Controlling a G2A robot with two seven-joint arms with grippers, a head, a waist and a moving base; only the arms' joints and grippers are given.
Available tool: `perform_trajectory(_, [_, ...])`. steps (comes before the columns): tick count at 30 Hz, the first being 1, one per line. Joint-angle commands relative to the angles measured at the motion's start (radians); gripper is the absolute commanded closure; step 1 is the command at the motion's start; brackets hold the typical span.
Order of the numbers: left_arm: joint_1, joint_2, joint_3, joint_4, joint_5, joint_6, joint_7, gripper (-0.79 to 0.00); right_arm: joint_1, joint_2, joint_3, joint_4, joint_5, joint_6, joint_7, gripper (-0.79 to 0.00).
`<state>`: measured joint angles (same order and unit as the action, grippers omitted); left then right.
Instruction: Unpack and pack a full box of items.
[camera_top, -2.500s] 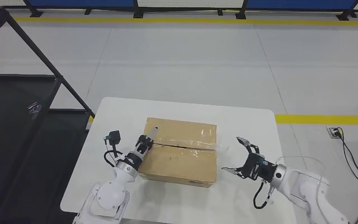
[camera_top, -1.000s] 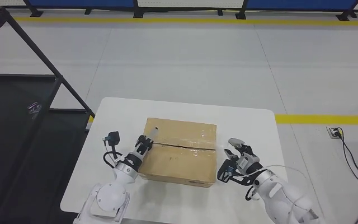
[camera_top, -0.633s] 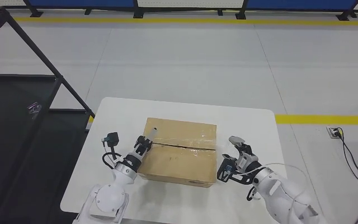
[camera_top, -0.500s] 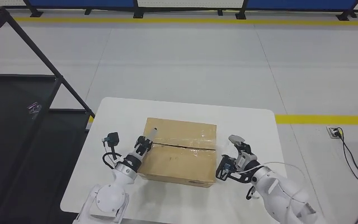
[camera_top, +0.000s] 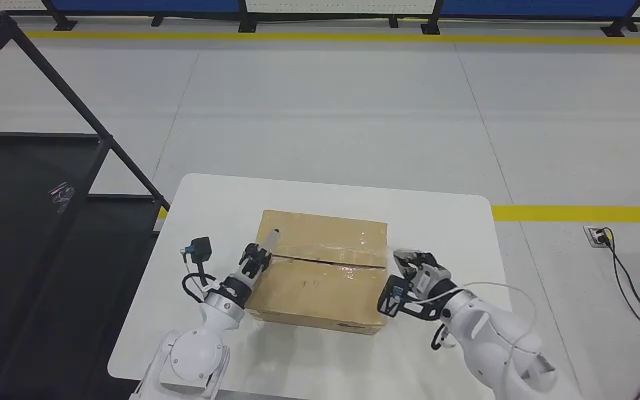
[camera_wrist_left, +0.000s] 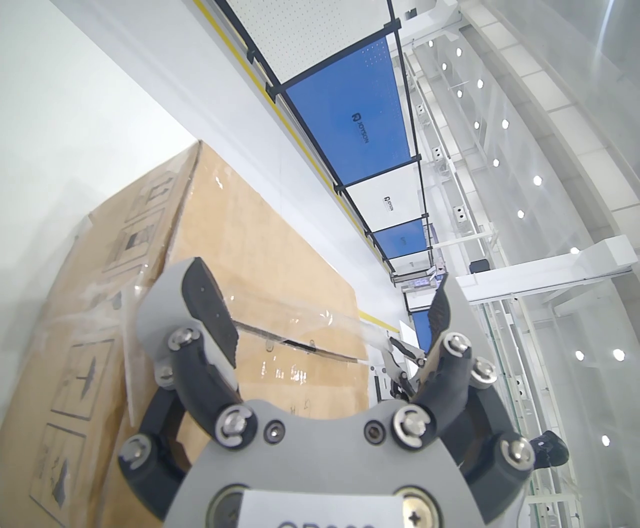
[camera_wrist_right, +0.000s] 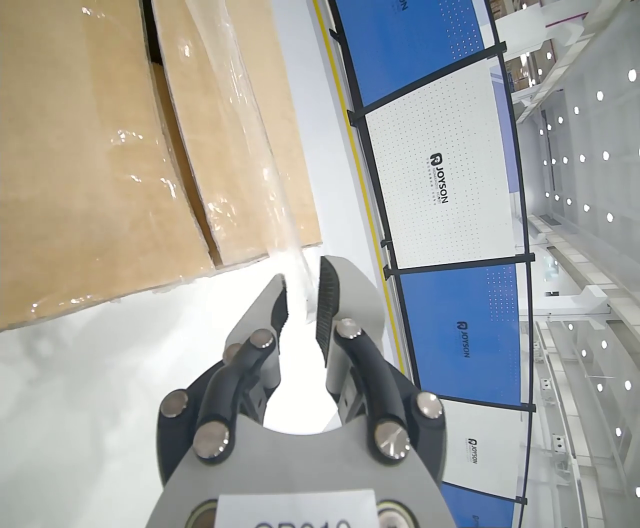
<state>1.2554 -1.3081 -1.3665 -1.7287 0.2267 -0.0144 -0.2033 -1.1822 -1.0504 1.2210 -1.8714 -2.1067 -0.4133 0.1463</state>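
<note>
Box (camera_top: 320, 285) on table (camera_top: 440, 215), taped shut, likely stiff and heavy | tape (camera_wrist_right: 280, 215) thin, tearable; best hold, the tail at box's right end, between right gripper's closing fingers | left gripper (camera_wrist_left: 320, 290) spread at box's left end

Logo print on blue and white wall panels (camera_wrist_right: 436, 186) — handling pictograms on box (camera_wrist_left: 260, 260) side.

A brown cardboard box (camera_top: 322, 270) sits flat on the white table (camera_top: 440, 230), flaps closed, clear tape (camera_wrist_right: 265, 165) loose at one end.
</note>
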Motion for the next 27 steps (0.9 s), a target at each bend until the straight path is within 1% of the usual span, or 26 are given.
perform_trajectory(1, [-0.002, 0.0, 0.001, 0.003, -0.001, -0.002, -0.003, -0.785, -0.009, 0.001, 0.011, -0.02, 0.01, -0.018, -0.006, 0.0])
perform_trajectory(5, [-0.006, 0.0, 0.001, 0.009, -0.005, -0.005, -0.006, -0.785, -0.024, 0.007, 0.038, -0.064, 0.048, -0.095, -0.056, 0.0])
perform_trajectory(8, [-0.009, 0.0, 0.0, 0.013, -0.007, -0.007, -0.011, -0.785, -0.034, 0.011, 0.067, -0.091, 0.105, -0.162, -0.09, 0.0])
perform_trajectory(12, [-0.013, 0.0, -0.003, 0.017, -0.012, -0.01, -0.018, -0.785, -0.033, 0.014, 0.092, -0.116, 0.191, -0.261, -0.089, 0.0])
perform_trajectory(15, [-0.016, 0.001, -0.007, 0.022, -0.018, -0.013, -0.021, -0.785, -0.029, 0.013, 0.104, -0.128, 0.276, -0.321, -0.045, 0.0])
perform_trajectory(17, [-0.018, 0.001, -0.01, 0.025, -0.021, -0.016, -0.023, -0.785, -0.029, 0.011, 0.11, -0.135, 0.338, -0.341, 0.002, 0.0])
perform_trajectory(19, [-0.019, 0.001, -0.013, 0.028, -0.024, -0.019, -0.026, -0.785, -0.019, 0.011, 0.112, -0.144, 0.406, -0.396, 0.044, 0.0])
perform_trajectory(20, [-0.02, 0.002, -0.015, 0.029, -0.027, -0.022, -0.029, -0.785, -0.015, 0.01, 0.113, -0.146, 0.44, -0.419, 0.095, 0.0])
perform_trajectory(22, [-0.021, 0.002, -0.018, 0.03, -0.03, -0.024, -0.031, -0.785, -0.005, 0.009, 0.11, -0.159, 0.488, -0.439, 0.153, 0.0])
perform_trajectory(27, [-0.024, 0.003, -0.025, 0.035, -0.037, -0.03, -0.039, -0.785, -0.005, 0.009, 0.11, -0.159, 0.488, -0.439, 0.153, 0.0])
